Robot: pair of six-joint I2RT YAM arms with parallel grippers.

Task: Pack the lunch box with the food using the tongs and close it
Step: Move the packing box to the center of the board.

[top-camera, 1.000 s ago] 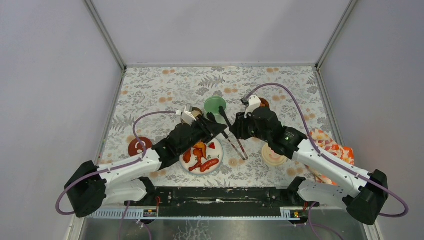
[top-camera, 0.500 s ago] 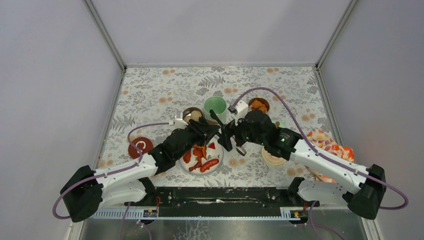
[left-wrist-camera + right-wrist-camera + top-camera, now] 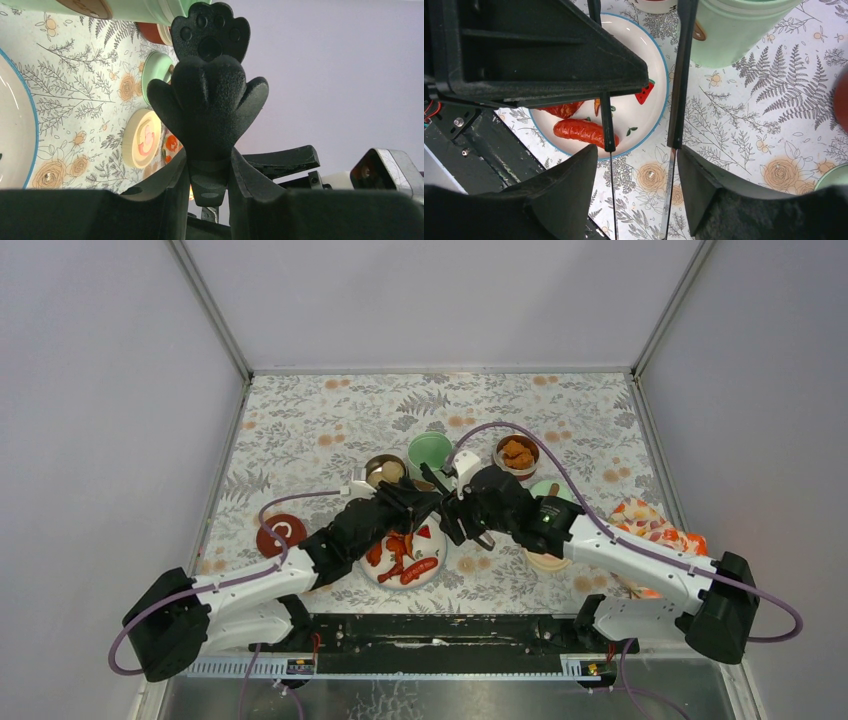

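The left hand (image 3: 207, 172) is clamped on the neck of the black paw-tipped tongs (image 3: 207, 105), whose 2 heads stand one behind the other. The right hand (image 3: 638, 150) meets it over the plate's far-right rim. Its fingers (image 3: 564, 195) stand apart and straddle the 2 arms of the slim tongs (image 3: 679, 75); I cannot tell whether they press on them. Red sausages (image 3: 579, 131) lie on the plate (image 3: 634, 50) at the counter's (image 3: 330, 410) near edge. Beyond it stand the uncovered mint-green jar (image 3: 734, 30) and a steel bowl of pale balls (image 3: 385, 470), with a bowl of orange chunks (image 3: 517, 453) farther right. The dark-red lid (image 3: 280, 533) lies left, the cream lid (image 3: 142, 137) and green lid (image 3: 550, 490) right.
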